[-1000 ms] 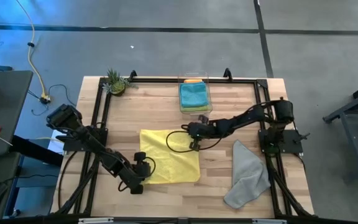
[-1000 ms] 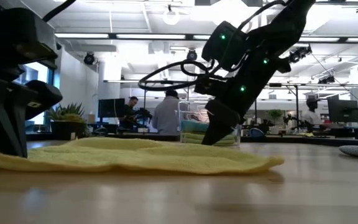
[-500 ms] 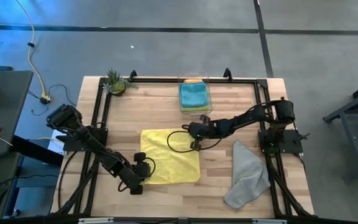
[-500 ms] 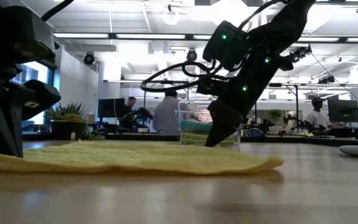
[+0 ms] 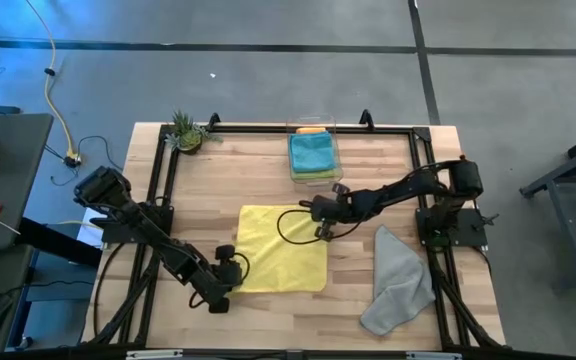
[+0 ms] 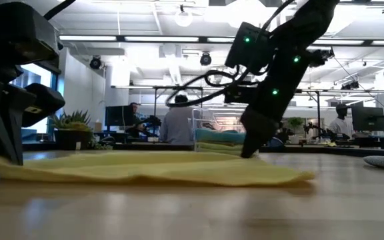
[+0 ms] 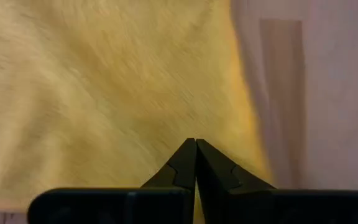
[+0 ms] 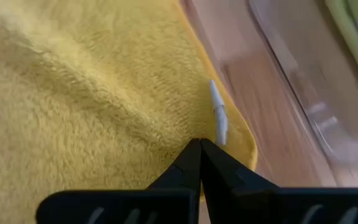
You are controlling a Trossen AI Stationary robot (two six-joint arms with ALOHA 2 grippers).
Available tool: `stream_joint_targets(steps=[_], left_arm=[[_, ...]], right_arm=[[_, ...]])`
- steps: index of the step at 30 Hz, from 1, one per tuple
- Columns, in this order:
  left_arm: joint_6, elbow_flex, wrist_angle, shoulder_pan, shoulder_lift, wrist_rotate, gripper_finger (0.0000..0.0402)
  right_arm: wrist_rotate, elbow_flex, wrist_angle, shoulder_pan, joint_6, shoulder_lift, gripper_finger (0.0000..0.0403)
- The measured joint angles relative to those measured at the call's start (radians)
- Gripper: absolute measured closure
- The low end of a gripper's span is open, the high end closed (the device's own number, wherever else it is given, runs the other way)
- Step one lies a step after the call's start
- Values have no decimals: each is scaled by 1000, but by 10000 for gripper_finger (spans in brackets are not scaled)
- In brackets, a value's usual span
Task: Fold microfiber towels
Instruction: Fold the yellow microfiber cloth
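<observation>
A yellow towel (image 5: 283, 250) lies spread flat on the wooden table. My left gripper (image 5: 232, 283) stands shut at the towel's near left corner. My right gripper (image 5: 320, 233) is shut at its far right corner, where a small white tag (image 8: 218, 115) shows. A grey towel (image 5: 398, 280) lies crumpled near the right edge. A teal towel (image 5: 311, 152) lies on top of the stack in the clear bin. My left gripper rests its shut fingertips (image 7: 194, 152) on the towel's top, close to an edge (image 7: 253, 143), slanting down from the far left. No fold shows between the fingers. The towel lies flat under them. My right gripper is shut on the towel's far right corner (image 8: 194, 134) beside the white tag, slanting down from the right. Creases in the cloth run toward the fingertips. The corner stays low on the table (image 6: 249, 157).
The clear bin (image 5: 313, 130) stands at the far middle of the table, and a small potted plant (image 5: 186, 135) sits at the far left corner. Bare wood lies between the yellow and grey towels. People move about in the room beyond the table.
My right gripper has gone a little toward the table's right edge, still shut, with the towel's far right corner. The whole yellow towel has slid right along the table and lies flatter. My left gripper has kept still.
</observation>
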Motion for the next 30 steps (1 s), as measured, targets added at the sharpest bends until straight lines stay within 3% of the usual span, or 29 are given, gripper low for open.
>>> stream_joint_targets(steps=[13, 18, 24, 30], left_arm=[[92, 0, -2, 4, -154, -35, 401], [129, -96, 111, 52, -243, -44, 401], [159, -274, 379, 180, -340, -16, 402], [241, -298, 397, 338, -346, -35, 401]], right_arm=[[49, -1, -158, 71, 30, -101, 403], [80, -23, -176, 105, 17, -184, 403], [60, -190, 85, 156, 20, -317, 403], [13, -327, 410, 159, 59, -341, 403]])
